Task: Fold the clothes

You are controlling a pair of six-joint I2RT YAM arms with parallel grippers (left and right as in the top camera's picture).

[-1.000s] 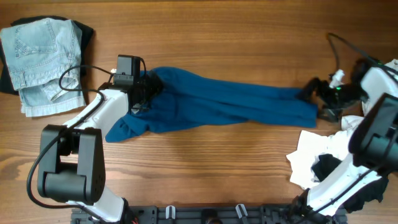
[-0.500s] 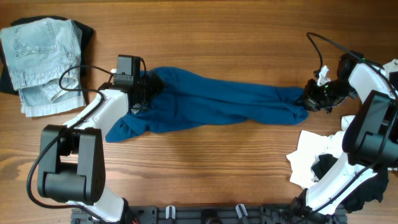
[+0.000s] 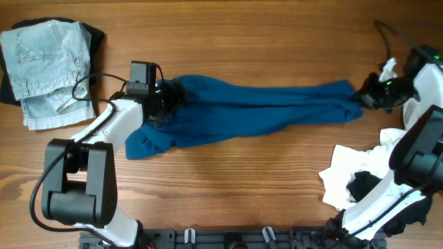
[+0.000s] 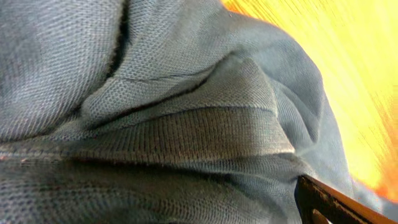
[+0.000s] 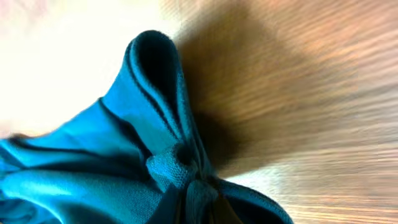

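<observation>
The dark blue shirt, one of the clothes, lies stretched in a long band across the middle of the table. My right gripper is shut on its right end; the right wrist view shows a pinched knot of blue cloth running into the right gripper. At the bunched left end, my left gripper rests on the shirt and stands open. Blue knit fills the left wrist view, with only one fingertip showing at the lower right.
A folded pale blue denim piece lies on a black piece at the back left corner. A heap of white and black pieces sits at the front right, beside the right arm's base. Bare wooden table lies in front of the shirt.
My right gripper shut on the shirt's right end and drew it to the right and slightly back, pulling the shirt longer and straighter. The left arm stayed in place.
</observation>
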